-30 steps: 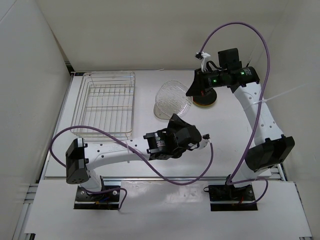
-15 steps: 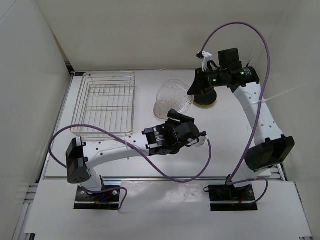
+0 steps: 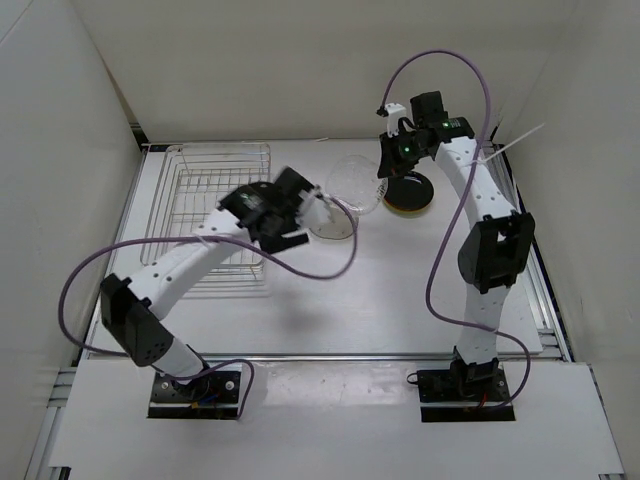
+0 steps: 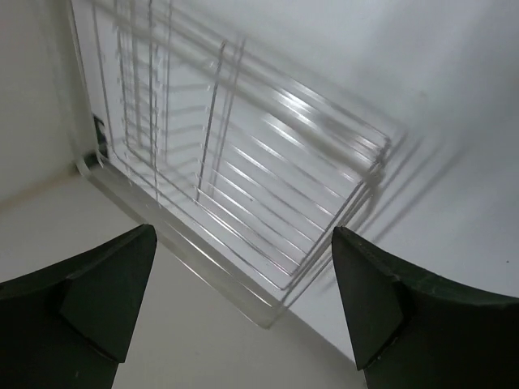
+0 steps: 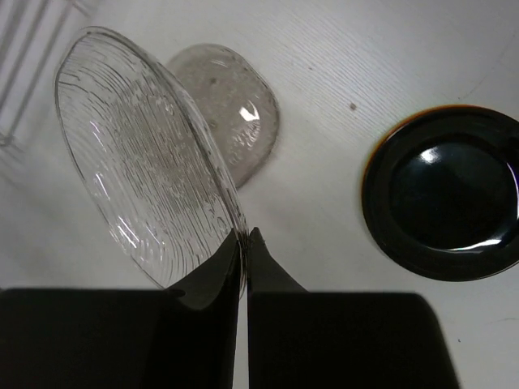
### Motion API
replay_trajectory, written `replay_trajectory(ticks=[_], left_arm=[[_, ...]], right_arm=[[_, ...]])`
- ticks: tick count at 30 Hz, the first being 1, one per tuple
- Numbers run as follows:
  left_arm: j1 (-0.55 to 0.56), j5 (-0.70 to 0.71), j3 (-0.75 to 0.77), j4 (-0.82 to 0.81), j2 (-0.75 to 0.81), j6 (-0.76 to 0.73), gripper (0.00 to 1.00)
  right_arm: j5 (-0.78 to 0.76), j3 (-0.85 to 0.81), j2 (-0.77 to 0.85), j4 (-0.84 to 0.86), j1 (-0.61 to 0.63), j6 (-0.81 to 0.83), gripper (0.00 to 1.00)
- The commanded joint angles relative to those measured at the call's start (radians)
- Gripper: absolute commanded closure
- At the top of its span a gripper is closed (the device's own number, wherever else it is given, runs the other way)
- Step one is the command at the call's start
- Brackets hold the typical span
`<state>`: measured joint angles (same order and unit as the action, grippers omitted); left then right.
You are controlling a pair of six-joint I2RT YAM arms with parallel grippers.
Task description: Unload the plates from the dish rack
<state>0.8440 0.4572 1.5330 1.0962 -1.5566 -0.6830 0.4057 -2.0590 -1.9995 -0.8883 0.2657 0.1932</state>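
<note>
My right gripper (image 5: 245, 237) is shut on the rim of the clear glass plate (image 5: 142, 154), holding it tilted on edge above the table. From above, that plate (image 3: 350, 183) hangs just left of the right gripper (image 3: 384, 188). The glossy black plate (image 5: 444, 193) lies to its right, stacked on an orange one whose rim (image 5: 375, 154) just shows. My left gripper (image 4: 243, 304) is open and holds nothing, facing the near corner of the wire dish rack (image 4: 243, 186). From above, the left gripper (image 3: 270, 212) is blurred at the right side of the rack (image 3: 205, 205), where no plate shows.
The black plate stack (image 3: 410, 192) sits at the back right of the table. Enclosure walls stand close behind and to the left of the rack. The left arm's purple cable (image 3: 330, 268) loops over the middle of the table.
My left gripper opened, let go of the clear glass plate and swung left and back to the rack. The right arm came down and keeps the plate, now tilted steeper.
</note>
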Motion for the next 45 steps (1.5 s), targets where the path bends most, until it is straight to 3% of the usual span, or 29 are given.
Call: replay_trajectory(ticks=[1,6,10,26,45], left_arm=[[-0.190,-0.153,0.059,0.045,0.144,0.069,0.00],[-0.400,-0.322,0.107,0.057,0.205,0.115,0.00],[-0.471,-0.371,0.107,0.057,0.228,0.134,0.00],[-0.503,-0.380,0.067,0.077,0.267,0.143,0.00],[-0.503,-0.390,0.047,0.077,0.267,0.143,0.00]], right_arm=[[-0.025,-0.058,-0.050,0.034,-0.006,0.118,1.00],[-0.042,-0.081,-0.123,0.057,0.012,0.195,1.00],[-0.077,-0.081,-0.150,0.075,0.046,0.233,1.00],[-0.211,-0.061,-0.229,0.200,0.173,0.252,1.00],[-0.263,-0.061,-0.278,0.200,0.191,0.344,1.00]])
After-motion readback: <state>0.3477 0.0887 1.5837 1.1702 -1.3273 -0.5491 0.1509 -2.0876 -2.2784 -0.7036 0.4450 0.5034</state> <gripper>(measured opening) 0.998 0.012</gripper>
